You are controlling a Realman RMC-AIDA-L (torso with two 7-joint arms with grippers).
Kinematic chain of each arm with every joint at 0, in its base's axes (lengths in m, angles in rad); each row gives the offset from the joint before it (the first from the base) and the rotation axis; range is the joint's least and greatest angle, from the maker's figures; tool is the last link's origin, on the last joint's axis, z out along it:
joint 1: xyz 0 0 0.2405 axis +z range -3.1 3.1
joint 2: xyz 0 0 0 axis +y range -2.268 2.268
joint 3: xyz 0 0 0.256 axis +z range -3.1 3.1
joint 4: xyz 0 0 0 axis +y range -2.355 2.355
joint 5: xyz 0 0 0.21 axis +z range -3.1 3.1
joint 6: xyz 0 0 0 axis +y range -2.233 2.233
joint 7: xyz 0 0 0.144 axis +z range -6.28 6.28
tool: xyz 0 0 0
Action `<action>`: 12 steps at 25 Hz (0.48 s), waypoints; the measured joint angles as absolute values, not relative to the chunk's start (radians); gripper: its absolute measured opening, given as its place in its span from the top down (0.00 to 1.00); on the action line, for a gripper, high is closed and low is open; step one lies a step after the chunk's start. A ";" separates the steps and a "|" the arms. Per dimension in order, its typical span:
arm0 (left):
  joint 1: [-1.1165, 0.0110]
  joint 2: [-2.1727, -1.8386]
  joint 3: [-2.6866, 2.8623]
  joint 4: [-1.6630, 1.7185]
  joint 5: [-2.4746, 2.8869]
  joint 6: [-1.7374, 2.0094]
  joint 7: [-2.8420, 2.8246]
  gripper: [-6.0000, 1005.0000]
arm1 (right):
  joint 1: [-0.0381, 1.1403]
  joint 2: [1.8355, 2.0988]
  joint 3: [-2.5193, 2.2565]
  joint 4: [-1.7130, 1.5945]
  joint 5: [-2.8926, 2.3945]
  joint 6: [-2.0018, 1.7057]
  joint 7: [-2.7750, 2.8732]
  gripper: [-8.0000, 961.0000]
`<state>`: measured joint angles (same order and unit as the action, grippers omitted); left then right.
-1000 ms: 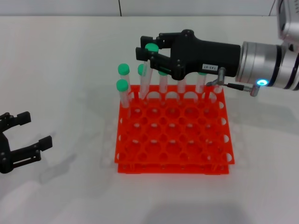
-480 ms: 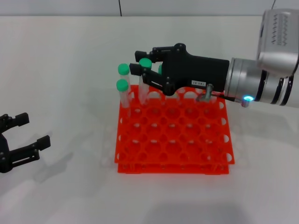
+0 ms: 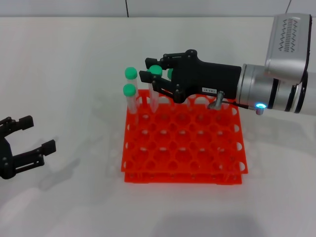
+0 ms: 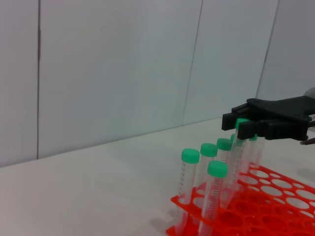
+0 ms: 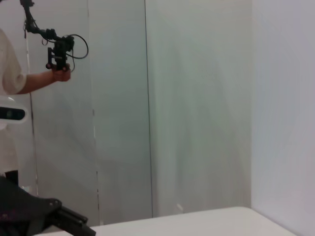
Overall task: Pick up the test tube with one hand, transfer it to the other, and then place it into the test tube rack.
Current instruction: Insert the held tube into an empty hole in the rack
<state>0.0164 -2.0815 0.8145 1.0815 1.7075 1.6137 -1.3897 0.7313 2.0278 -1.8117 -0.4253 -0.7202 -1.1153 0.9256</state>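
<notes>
**A:** Where did we see the right gripper (image 3: 152,75)?

**B:** It reached in from the right over the far-left part of the test tube rack (image 3: 183,148). It was the black one with the small white label on its body. We saw its fingers clamped on the green-capped test tube (image 3: 153,91) just under the cap.

**A:** And where was that tube?

**B:** Its lower end was down in the rack's second row from the back, second hole from the left as far as we could judge. It leaned a little rather than standing straight. In the left wrist view we saw the same thing: the test tube (image 4: 235,160) tilted, its cap between the black fingers of the right gripper (image 4: 242,125), its foot among the holes of the test tube rack (image 4: 275,196).

**A:** What stood around it?

**B:** We counted two other capped tubes (image 3: 131,94) at the rack's far-left corner, just beside the held one, one behind the other. More tubes stood along the back row, mostly hidden under the gripper's body.

**A:** And the left gripper (image 3: 27,145)?

**B:** It sat low at the left edge of the white table (image 3: 74,59), well apart from the rack. We saw its fingers spread with nothing between them.

**A:** Did the right wrist view add anything?

**B:** Only a pale wall and a person (image 5: 15,88) far off holding up a black device.
</notes>
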 joint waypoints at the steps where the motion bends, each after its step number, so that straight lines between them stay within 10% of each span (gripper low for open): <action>1: 0.015 -2.082 0.814 1.081 1.708 1.614 -1.390 0.14 | 0.731 2.028 -1.815 -0.425 -0.720 -1.110 0.926 0.72; 12: -0.001 -2.082 0.814 1.062 1.707 1.614 -1.390 0.14 | 0.730 2.028 -1.851 -0.419 -0.719 -1.074 0.933 0.72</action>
